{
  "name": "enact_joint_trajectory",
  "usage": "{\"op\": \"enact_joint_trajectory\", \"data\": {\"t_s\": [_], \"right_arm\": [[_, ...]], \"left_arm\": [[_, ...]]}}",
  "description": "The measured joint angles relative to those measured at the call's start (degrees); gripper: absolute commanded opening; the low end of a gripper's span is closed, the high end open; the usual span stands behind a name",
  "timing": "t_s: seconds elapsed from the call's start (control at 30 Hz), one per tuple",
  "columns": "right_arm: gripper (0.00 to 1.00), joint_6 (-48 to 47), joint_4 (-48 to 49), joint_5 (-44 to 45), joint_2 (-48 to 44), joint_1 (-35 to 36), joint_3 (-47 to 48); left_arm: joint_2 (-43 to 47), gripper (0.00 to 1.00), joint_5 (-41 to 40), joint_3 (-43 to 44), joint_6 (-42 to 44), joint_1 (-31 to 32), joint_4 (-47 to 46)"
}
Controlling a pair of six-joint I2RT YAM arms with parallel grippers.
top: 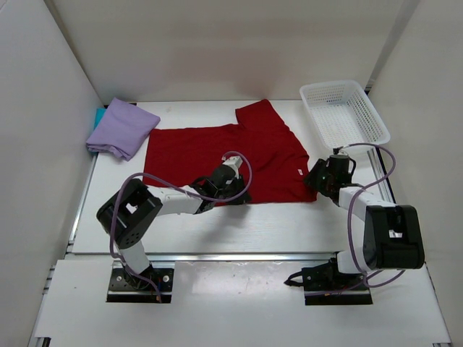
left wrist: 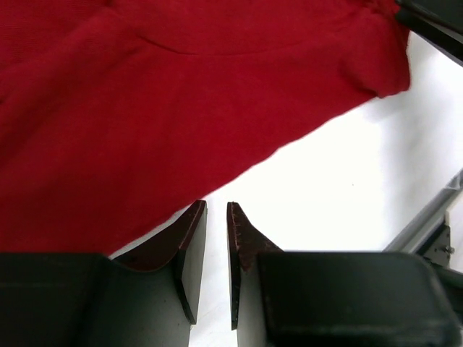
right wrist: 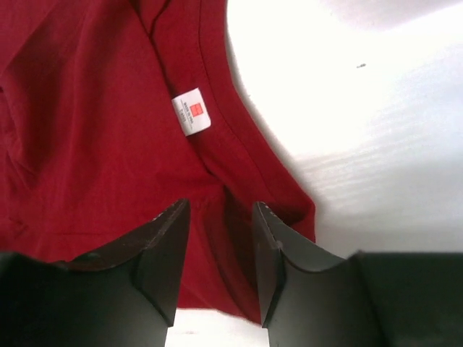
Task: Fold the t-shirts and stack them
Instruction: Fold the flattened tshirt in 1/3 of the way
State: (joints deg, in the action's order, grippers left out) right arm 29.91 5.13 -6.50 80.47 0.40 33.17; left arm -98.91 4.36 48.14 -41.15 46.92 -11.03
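The deep red t-shirt (top: 217,148) lies spread flat mid-table, one sleeve pointing back. My left gripper (top: 242,194) sits low at the shirt's near hem. In the left wrist view the left gripper (left wrist: 215,206) is open by a narrow gap with only bare table between the fingers, and the red shirt (left wrist: 145,108) lies just ahead. My right gripper (top: 312,181) hovers at the shirt's near right corner. In the right wrist view the right gripper (right wrist: 221,206) is open above the red shirt (right wrist: 87,108) near the collar and its white label (right wrist: 191,111). The folded lavender t-shirt (top: 121,128) rests on the teal t-shirt (top: 98,116) at the back left.
A white mesh basket (top: 380,130) stands at the back right. White walls close in the left, right and back sides. A metal rail (left wrist: 427,217) runs along the table's right edge.
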Motion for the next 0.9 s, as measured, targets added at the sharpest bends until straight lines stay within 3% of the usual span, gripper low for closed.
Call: {"op": "enact_joint_trajectory", "data": {"t_s": [0.23,0.37,0.43,0.53,0.7,0.9], "right_arm": [[0.36,-0.07,-2.58,0.26,-4.61,0.35,-1.97],[0.29,-0.15,-3.43,0.55,-5.05,0.5,-3.58],[0.06,-0.17,-3.85,0.46,-5.07,0.63,-4.44],[0.0,-0.22,-4.7,0.24,-5.07,0.59,-4.68],[0.0,-0.72,-4.94,1.29,-4.26,0.59,-3.32],[0.0,-3.67,-4.09,1.01,2.91,0.15,4.35]], "left_arm": [[-1.38,0.29,1.6,0.83,-0.61,0.2,-1.86],[-4.31,0.28,2.12,3.21,-0.72,0.2,-2.49],[-5.22,0.28,2.45,3.3,-0.87,0.17,-2.97],[-5.79,0.28,2.56,3.13,-0.96,0.11,-3.17],[-5.79,0.28,2.58,2.38,-1.29,-0.11,-3.98],[-5.79,0.27,3.58,0.11,-1.88,-1.29,-4.74]]}}
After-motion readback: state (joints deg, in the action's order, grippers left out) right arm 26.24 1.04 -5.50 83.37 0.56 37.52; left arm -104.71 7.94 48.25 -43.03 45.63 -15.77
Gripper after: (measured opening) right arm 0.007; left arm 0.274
